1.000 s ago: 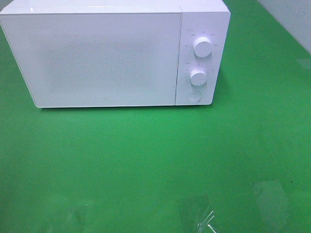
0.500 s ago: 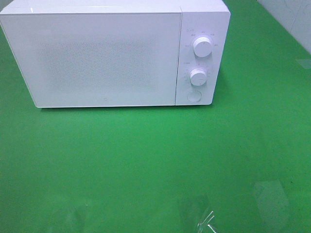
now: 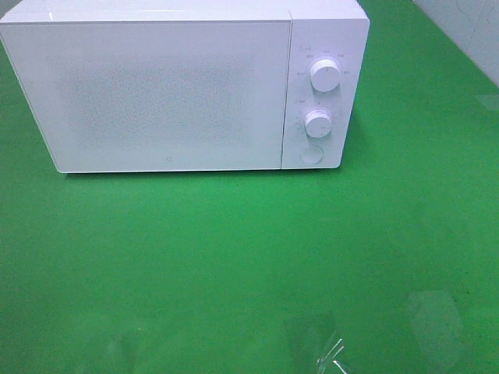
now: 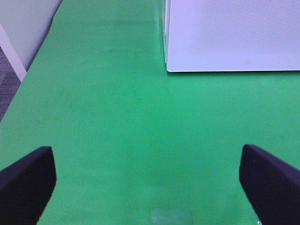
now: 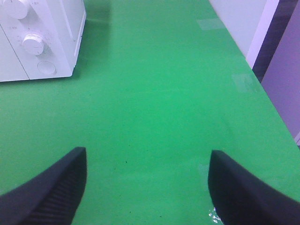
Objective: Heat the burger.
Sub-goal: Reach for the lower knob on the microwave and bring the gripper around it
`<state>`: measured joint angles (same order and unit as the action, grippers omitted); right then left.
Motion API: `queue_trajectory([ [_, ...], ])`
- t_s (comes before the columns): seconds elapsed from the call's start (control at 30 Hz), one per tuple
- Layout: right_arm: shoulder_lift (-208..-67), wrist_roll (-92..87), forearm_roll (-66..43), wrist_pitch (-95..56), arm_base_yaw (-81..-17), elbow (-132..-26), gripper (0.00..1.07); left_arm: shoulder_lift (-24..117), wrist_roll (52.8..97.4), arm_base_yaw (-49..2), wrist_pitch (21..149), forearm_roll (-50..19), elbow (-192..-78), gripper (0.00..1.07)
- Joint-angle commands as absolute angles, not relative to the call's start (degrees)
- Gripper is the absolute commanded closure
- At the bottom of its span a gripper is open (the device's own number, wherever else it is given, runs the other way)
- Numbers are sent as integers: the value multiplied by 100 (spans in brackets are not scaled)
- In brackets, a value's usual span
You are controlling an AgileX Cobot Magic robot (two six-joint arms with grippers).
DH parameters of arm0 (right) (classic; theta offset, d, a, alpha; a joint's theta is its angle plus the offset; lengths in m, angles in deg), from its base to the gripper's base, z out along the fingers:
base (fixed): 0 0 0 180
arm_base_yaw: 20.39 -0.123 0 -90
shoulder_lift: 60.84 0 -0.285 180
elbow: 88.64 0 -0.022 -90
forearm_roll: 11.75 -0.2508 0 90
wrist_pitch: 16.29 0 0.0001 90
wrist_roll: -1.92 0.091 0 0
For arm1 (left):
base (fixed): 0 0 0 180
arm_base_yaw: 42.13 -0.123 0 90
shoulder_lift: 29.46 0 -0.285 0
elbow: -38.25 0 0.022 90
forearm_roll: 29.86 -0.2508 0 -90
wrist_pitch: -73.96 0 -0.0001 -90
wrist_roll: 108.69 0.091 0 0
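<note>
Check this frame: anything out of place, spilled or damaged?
Nothing spilled or damaged. The microwave stands on the green table, door shut. One oddity: no burger shows in any view, and the left gripper and right gripper are open and empty. A shiny clear scrap lies at the table's near edge.

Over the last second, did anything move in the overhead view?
Nothing visibly changed. The microwave stands where it was on the green table, with its door shut as before.
</note>
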<state>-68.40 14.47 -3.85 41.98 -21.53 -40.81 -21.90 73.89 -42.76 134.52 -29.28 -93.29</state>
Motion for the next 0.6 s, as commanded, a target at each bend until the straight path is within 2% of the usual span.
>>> queue_trajectory([
  [0.03,-6742,1373,-362,4152,-2113,-4064,37,-2356,7366,-4305,13366,-2888,-9324,8],
  [0.6,-6742,1373,-362,4152,-2113,-4064,37,-2350,7366,-4305,13366,-2888,-9324,8],
])
